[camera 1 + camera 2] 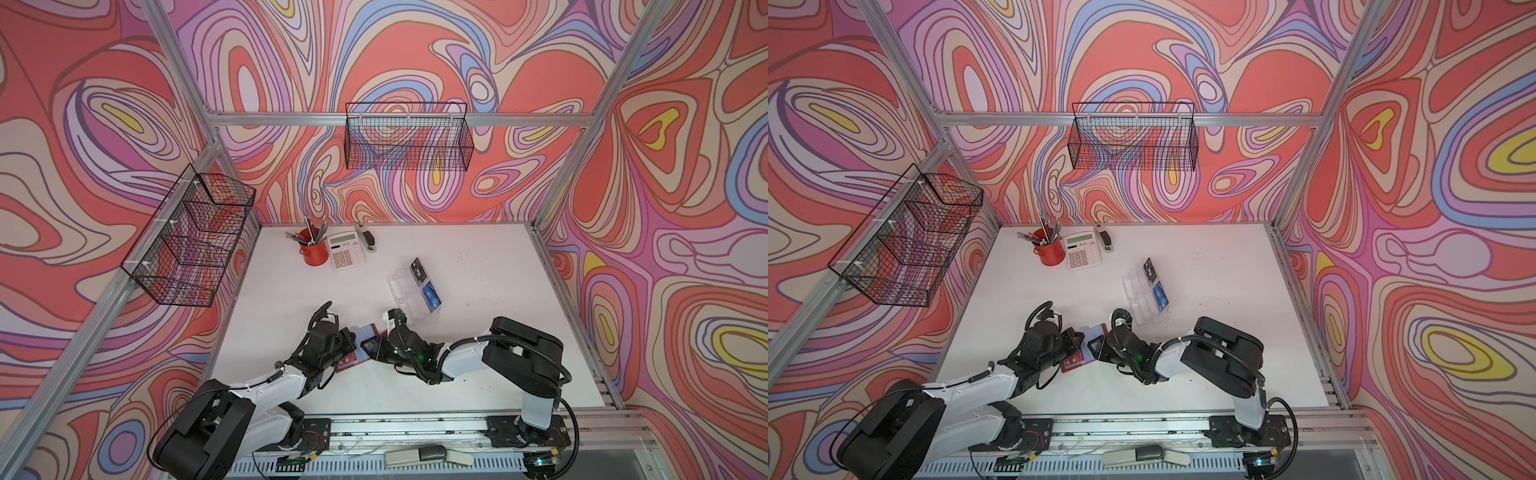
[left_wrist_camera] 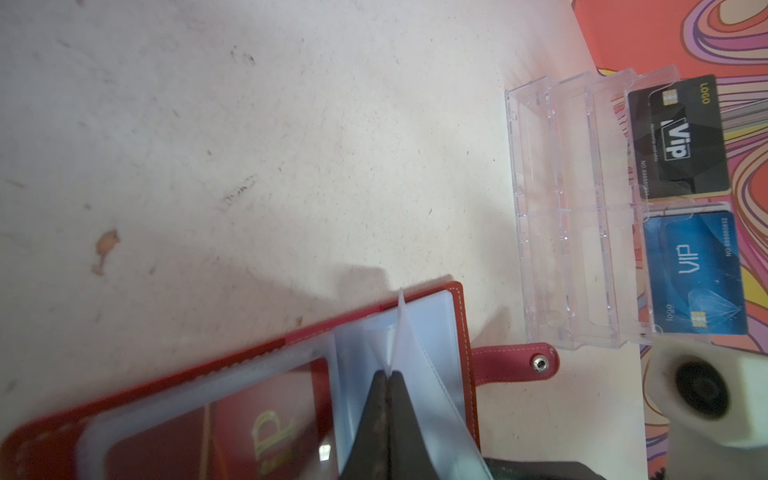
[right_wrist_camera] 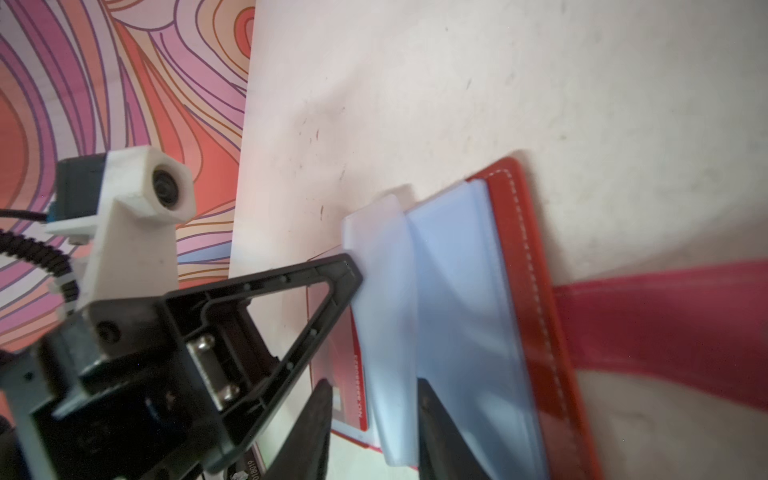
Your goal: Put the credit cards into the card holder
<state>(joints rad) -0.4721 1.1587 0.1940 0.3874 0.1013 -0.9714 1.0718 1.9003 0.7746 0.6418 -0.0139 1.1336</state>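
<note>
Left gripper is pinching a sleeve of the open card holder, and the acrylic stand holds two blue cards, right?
Not two blue: the left wrist view shows the acrylic stand holding one black card and one blue card. The left gripper pinches a card holder sleeve.

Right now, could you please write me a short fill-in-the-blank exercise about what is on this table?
The left gripper is shut on a clear plastic ____ of the card holder.
The black card and the blue card in the acrylic stand both read ____.
The calculator sits between the stapler and the ____ pen cup.
Missing words: sleeve; VIP; red.
</note>
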